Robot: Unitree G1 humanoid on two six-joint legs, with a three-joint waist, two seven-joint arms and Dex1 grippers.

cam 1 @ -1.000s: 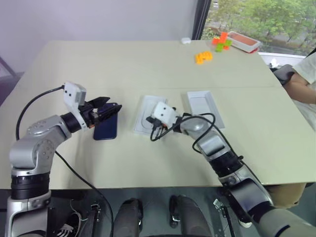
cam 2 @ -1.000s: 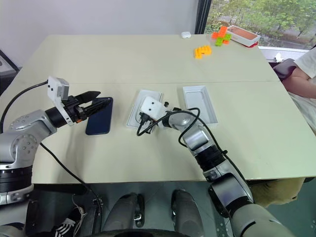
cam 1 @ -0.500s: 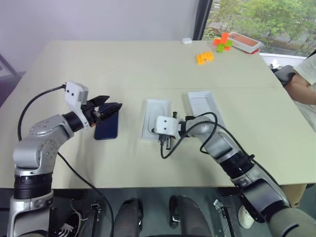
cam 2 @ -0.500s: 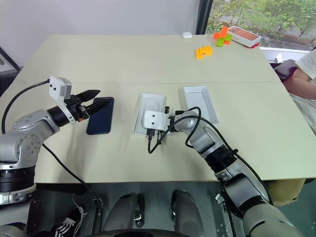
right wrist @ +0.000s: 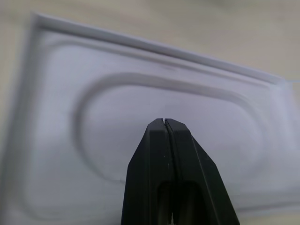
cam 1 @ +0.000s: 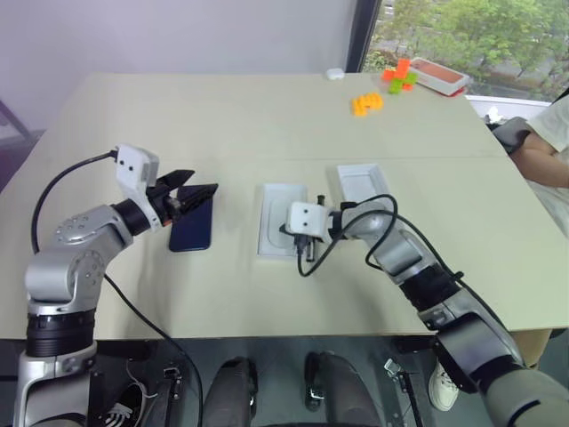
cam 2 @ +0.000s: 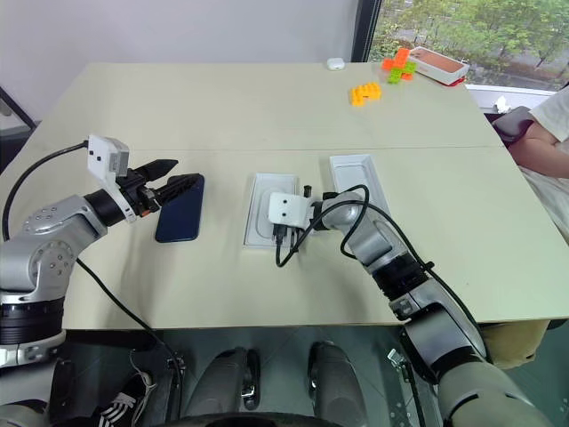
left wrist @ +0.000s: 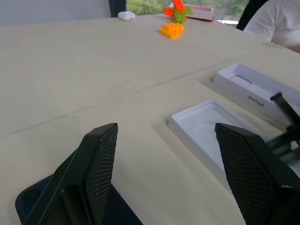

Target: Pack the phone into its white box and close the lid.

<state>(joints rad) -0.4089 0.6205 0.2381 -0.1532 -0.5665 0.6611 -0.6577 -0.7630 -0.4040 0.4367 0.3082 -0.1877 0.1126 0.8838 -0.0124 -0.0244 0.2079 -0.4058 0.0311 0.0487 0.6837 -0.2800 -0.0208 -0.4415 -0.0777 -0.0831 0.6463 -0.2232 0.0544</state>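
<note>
We judge the packing barely begun: the phone lies flat on the bench, outside the white box, and the lid is off, resting open side up just beside the box on the robot's right. What is left, as we read it, is nearly everything: lifting the phone, seating it in the box, then fitting the lid. Our left gripper points nearly level, well above the phone's far end with its fingers spread wide and nothing between them. Our right gripper has its fingers pressed together, empty, with the tips poised over the oval recess of the box; we cannot tell whether they touch it. The phone sits well to the left of the box, its long axis running from near edge to far edge of the bench, roughly parallel to box and lid; which end carries the cameras we cannot tell
</note>
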